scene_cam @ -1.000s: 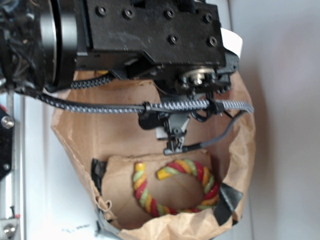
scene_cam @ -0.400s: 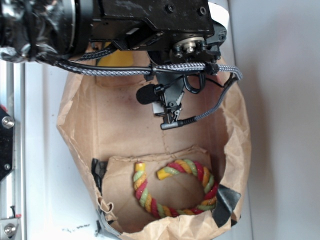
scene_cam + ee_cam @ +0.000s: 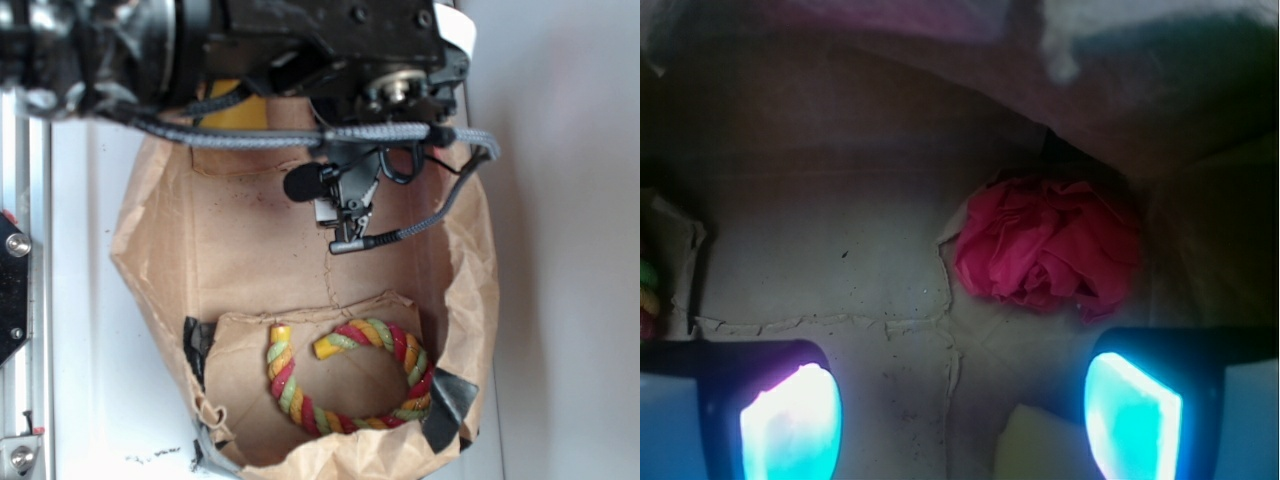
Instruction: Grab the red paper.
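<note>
In the wrist view the red paper (image 3: 1050, 245) lies as a crumpled rosette on the brown bag floor, ahead and a little right of centre, against the bag's far wall. My gripper (image 3: 960, 405) is open, its two glowing pads (image 3: 790, 420) at the bottom corners, short of the paper and not touching it. Nothing lies between the pads except bag floor and a pale corner of the yellow sponge (image 3: 1040, 450). In the exterior view the black arm (image 3: 330, 40) hides the red paper and the fingers.
The arm works inside a brown paper bag (image 3: 480, 290) lying on a white table. A red, yellow and green rope ring (image 3: 285, 385) rests at the bag's near end, and its edge shows at the wrist view's left (image 3: 648, 290). The yellow sponge (image 3: 235, 110) peeks from under the arm.
The arm has moved up the picture, away from the rope ring and deeper into the bag, uncovering the yellow sponge's edge. In the last half second it shifted only slightly.
</note>
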Controlling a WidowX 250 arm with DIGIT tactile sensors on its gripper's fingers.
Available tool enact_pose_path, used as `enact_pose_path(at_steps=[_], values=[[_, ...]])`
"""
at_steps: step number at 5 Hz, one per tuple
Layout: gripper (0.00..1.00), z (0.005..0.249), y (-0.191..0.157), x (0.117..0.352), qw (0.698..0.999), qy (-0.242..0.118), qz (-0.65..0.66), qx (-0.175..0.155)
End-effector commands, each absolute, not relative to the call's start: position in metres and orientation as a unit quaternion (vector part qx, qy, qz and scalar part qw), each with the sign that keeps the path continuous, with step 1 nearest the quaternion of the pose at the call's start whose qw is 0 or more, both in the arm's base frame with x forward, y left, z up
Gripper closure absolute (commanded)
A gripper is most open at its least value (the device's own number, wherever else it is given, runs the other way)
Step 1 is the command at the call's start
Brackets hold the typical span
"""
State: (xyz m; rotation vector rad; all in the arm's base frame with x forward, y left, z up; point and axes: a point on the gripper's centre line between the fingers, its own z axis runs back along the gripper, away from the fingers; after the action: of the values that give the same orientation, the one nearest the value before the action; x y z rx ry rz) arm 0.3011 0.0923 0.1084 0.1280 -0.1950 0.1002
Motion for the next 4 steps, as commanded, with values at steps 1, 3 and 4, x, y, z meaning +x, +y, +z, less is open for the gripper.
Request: enact_pose_path(at_steps=[1, 3, 4], values=[[0.00, 0.123, 0.100, 0.309, 0.989, -0.117, 0.045, 0.074], [0.00, 0.116, 0.110, 0.308, 0.960, -0.121, -0.213, 0.132], [0.00, 0.116, 0.101, 0.304, 0.939, -0.133, -0.291, 0.127]])
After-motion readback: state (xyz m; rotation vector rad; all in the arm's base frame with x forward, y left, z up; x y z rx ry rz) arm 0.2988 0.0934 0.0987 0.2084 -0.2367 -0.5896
